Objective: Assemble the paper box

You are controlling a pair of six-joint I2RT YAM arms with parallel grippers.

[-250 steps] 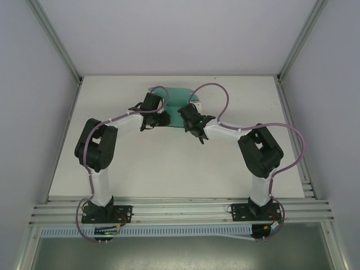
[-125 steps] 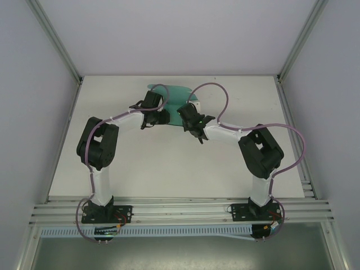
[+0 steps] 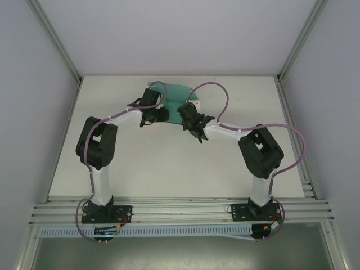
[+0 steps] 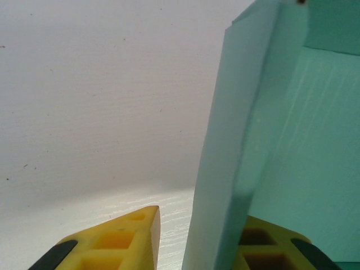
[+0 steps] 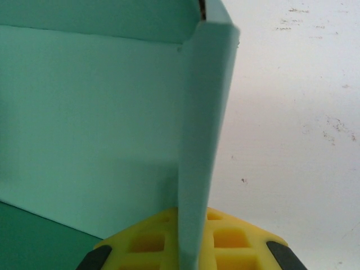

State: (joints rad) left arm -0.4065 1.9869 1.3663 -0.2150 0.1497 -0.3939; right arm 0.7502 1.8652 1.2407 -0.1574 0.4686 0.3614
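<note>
While its side walls are being raised, the paper box is found at the middle of the table's far edge, flanked by both arms. One upright wall is pinched tightly by the right gripper. The opposite wall is straddled by the left gripper, whose jaws are held apart: the card is pressed against one finger, while a clear gap is left at the other. The wall-forming step is judged to be in hand. Next, the left wall would need to be squared and its tab tucked, with the right hold kept. Compared with a second ago, the left gripper has been carried slightly toward the far edge and its jaws eased, while the right grip is unchanged.
</note>
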